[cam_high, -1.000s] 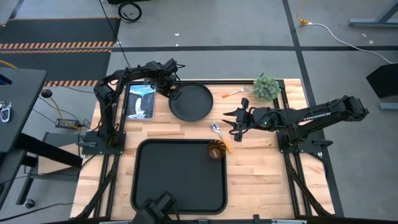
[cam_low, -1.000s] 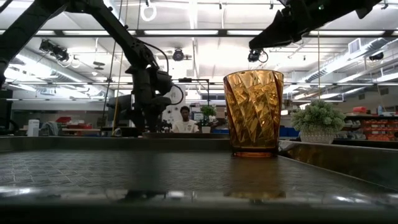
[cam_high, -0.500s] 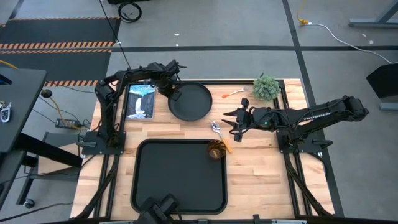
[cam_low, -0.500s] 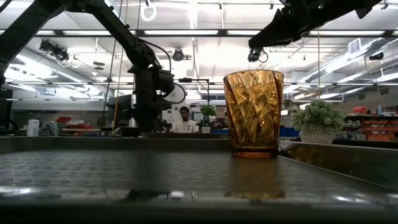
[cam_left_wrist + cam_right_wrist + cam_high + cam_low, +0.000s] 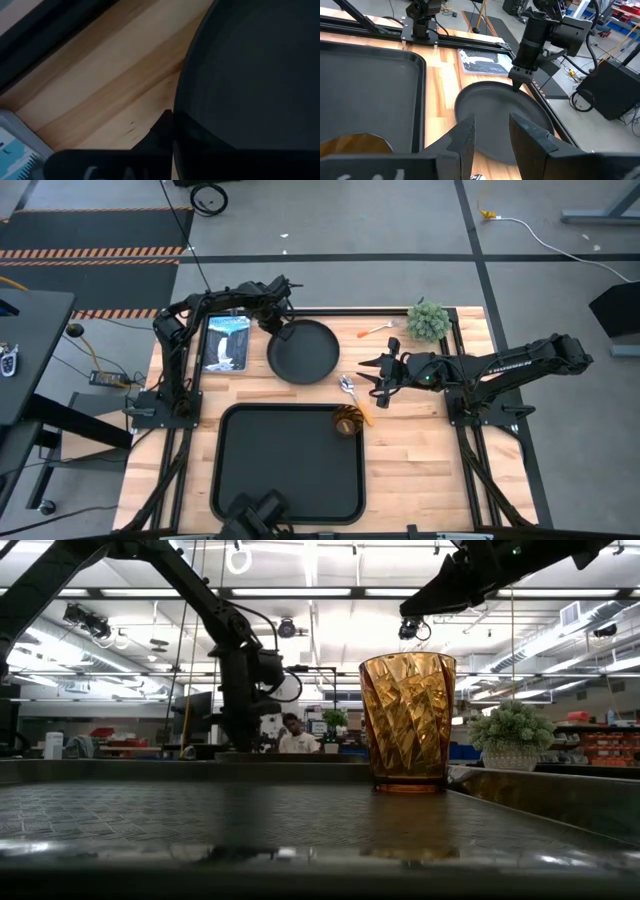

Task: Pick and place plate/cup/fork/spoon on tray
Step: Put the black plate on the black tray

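The round black plate (image 5: 303, 352) lies on the wooden table beyond the tray's far edge. My left gripper (image 5: 281, 328) is shut on its far-left rim. The amber cup (image 5: 348, 420) stands upright in the far right corner of the black tray (image 5: 290, 470). The spoon (image 5: 349, 386) lies on the table between plate and cup. The fork (image 5: 376, 331) lies at the far right beside a plant. My right gripper (image 5: 376, 376) hovers open just right of the spoon, holding nothing. My left gripper pinches the plate's raised rim (image 5: 516, 89) at its far-left side between its two fingers. One finger (image 5: 160, 131) is outside the rim; the other is inside it, dark over the plate. The fingers come from above, pointing down. Whether the plate is off the wood I cannot tell.
A picture book (image 5: 227, 342) lies at the far left, beside the plate. A small potted plant (image 5: 428, 320) stands at the far right corner. The tray's floor (image 5: 365, 95) is bare apart from the cup. A person (image 5: 292, 736) sits in the room behind the table.
My left gripper has shut on the plate's far-left rim. The plate has shifted a little toward the table's near and left edges.
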